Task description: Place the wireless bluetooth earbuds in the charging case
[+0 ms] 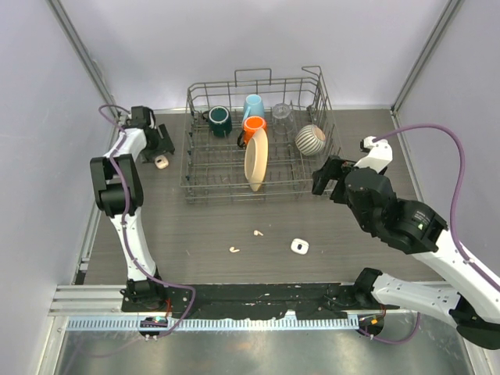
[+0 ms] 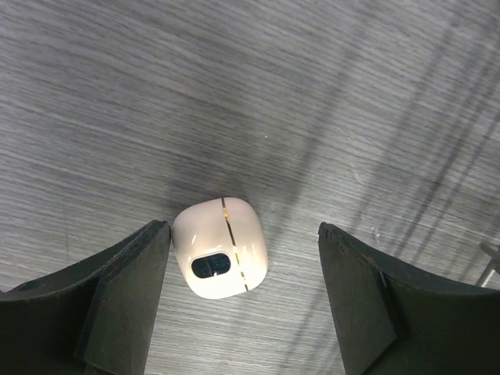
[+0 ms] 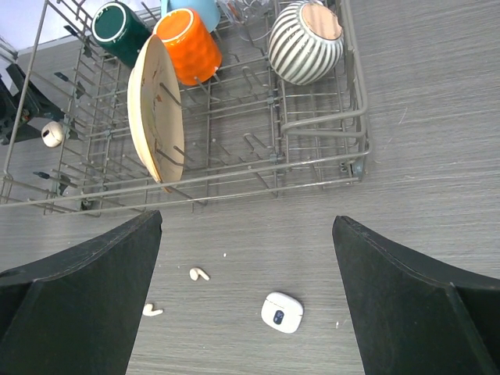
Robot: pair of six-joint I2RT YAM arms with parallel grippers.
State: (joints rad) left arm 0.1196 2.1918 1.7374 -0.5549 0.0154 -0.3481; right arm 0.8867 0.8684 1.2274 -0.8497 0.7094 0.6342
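The table (image 1: 195, 234) is marked by a grey wood grain. In the grey wire dish rack (image 1: 205, 168), a dark green mug (image 3: 121, 30), an orange mug (image 3: 187, 45), a light blue cup (image 1: 252, 105), a cream plate (image 3: 152, 105) and a white bowl (image 3: 305, 43) striped in dark grey are seen. The two earbuds (image 3: 198, 273) (image 3: 151, 310) are coloured cream; the charging case (image 2: 220, 248) is finished in glossy white, crossed by a thin gold line.

Your left arm (image 1: 125, 205), at the frame's left, had white links and black joints. Your right arm (image 1: 394, 219), lower right, matched it. A purple cable (image 1: 426, 127) looped off each, and the fingers (image 3: 78, 305) were matte black.
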